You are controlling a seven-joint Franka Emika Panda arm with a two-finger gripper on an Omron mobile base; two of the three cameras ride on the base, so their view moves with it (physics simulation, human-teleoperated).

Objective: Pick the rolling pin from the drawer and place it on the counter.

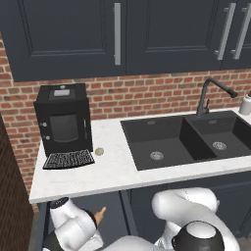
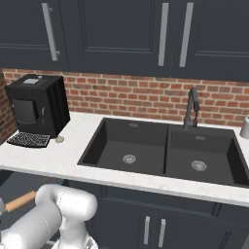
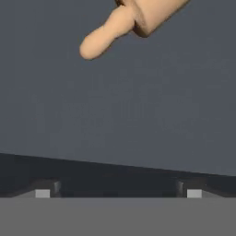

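The rolling pin (image 3: 133, 20) is light-tan wood; one narrow handle and the end of its thick middle lie on the grey floor of the open drawer (image 3: 138, 115), at the top of the hand view. Its handle tip (image 1: 100, 214) pokes out past my wrist under the counter (image 1: 112, 171), and part of it (image 2: 20, 201) shows at the lower left in the right base view. My gripper (image 3: 118, 191) is open over the drawer floor, its fingertips (image 3: 44, 191) wide apart with nothing between them, and the pin lies well clear ahead of them.
A black coffee machine (image 1: 63, 120) stands at the counter's left end, with a small beige disc (image 1: 99, 151) beside it. The black double sink (image 1: 186, 139) and its faucet (image 1: 211, 93) fill the right half. Dark upper cabinets (image 1: 73, 34) hang above.
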